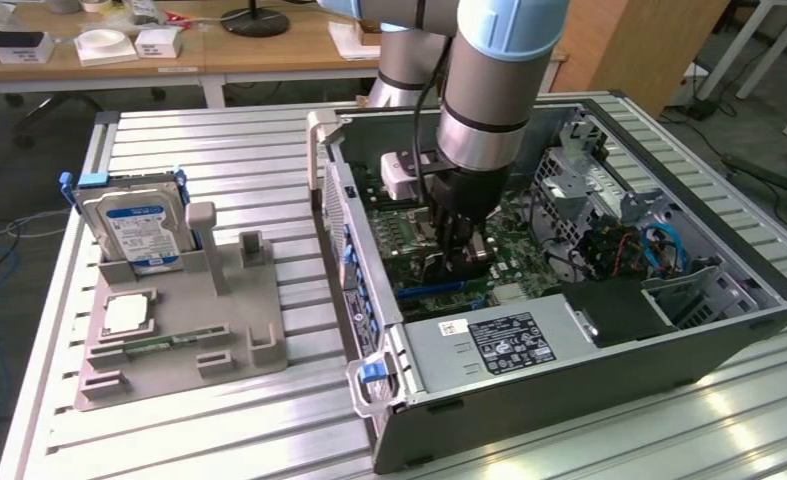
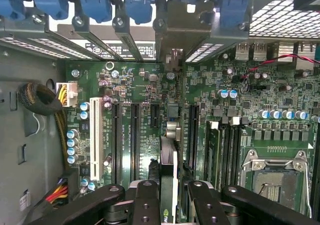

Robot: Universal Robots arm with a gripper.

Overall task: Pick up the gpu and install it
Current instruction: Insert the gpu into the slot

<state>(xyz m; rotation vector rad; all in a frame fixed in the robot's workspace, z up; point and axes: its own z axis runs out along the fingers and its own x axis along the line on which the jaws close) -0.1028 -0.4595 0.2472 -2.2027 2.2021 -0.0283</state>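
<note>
Currently the gpu [image 2: 169,160], a thin dark card seen edge-on, stands upright between the jaws of the gripper [image 2: 169,192], which are clenched on its top edge. In the wrist view the card runs down toward the green motherboard [image 2: 145,90], lined up among the long black expansion slots [image 2: 134,137], with its metal bracket end toward the rear slot covers [image 2: 175,32]. Whether its lower edge has fully entered a slot cannot be told.

In the exterior view the gripper [image 1: 453,262] reaches straight down into the open computer case [image 1: 607,340], which lies on its side on the slatted metal tabletop [image 1: 206,140]. To the exterior view's left, well apart from the case, a grey holder tray [image 1: 166,340] carries a hard drive [image 1: 133,228] standing upright.

The step in hand looks like installation: the card is already picked up and is being seated. That likely calls for even downward pressure, keeping the card upright and aligned with its slot.
</note>
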